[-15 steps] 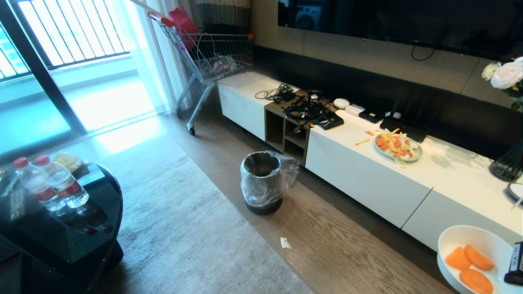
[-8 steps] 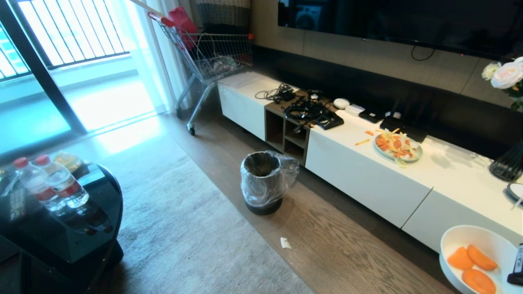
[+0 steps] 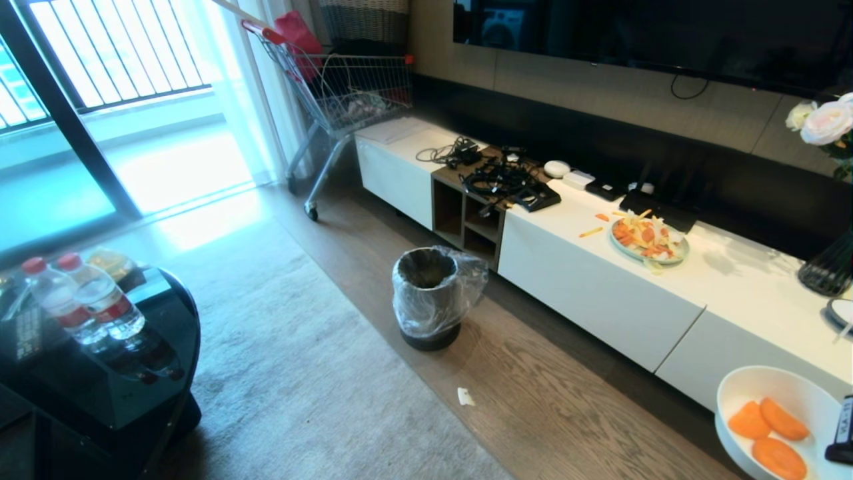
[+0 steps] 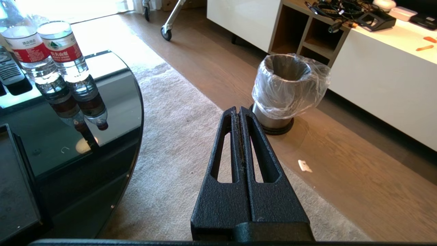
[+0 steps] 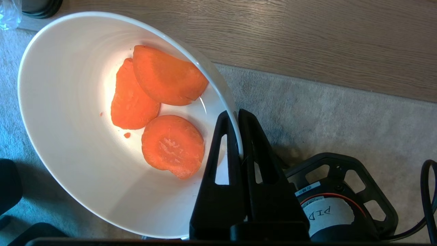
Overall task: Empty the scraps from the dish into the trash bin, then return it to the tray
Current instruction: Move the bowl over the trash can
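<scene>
The dish [image 3: 753, 393], a white bowl, hangs at the lower right of the head view, above the floor. My right gripper [image 3: 841, 433] is shut on its rim. The right wrist view shows one finger inside and one outside the rim of the dish [image 5: 68, 102], with the right gripper [image 5: 235, 114] clamped on it. Three orange carrot slices, the scraps [image 5: 164, 82], lie inside. The lined trash bin [image 3: 430, 297] stands on the wood floor, well to the left of the dish. My left gripper [image 4: 238, 109] is shut and empty, pointing towards the trash bin [image 4: 286, 85]. A corner of the black tray [image 4: 20, 160] sits on the glass table.
A long white TV cabinet [image 3: 600, 280] runs behind the bin, carrying a plate of food bits [image 3: 650, 240] and cables. Two water bottles [image 3: 86, 300] stand on the glossy black round table [image 3: 100, 400] at left. A shopping cart [image 3: 340, 93] is at the back. A paper scrap [image 3: 465, 397] lies on the floor.
</scene>
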